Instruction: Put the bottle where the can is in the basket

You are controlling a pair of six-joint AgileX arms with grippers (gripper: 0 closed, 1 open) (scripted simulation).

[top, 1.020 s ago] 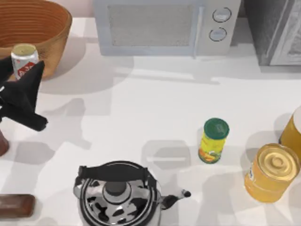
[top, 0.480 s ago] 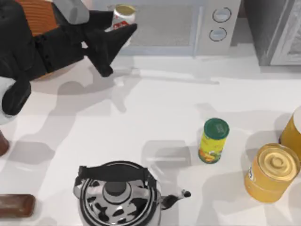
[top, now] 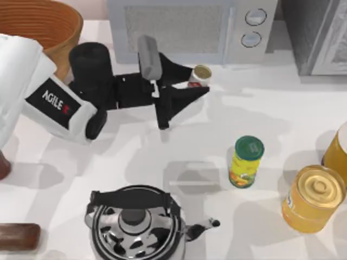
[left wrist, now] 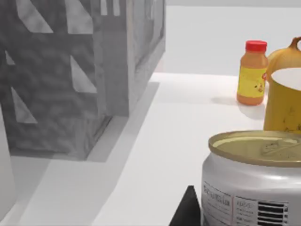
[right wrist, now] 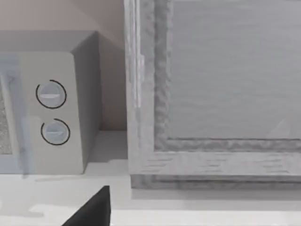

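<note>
While squeezing the can [top: 199, 76] tight in the left gripper [top: 191, 89], just in front of the microwave [top: 184, 30] and well away from the basket [top: 38, 24], could let go too high. Would tip it, roll it, maybe knock the bottle [top: 247, 161]. No help from the right gripper [right wrist: 96, 209], parked facing the microwave knobs

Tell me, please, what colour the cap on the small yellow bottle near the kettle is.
The cap is dark green; the top view shows it best.
</note>
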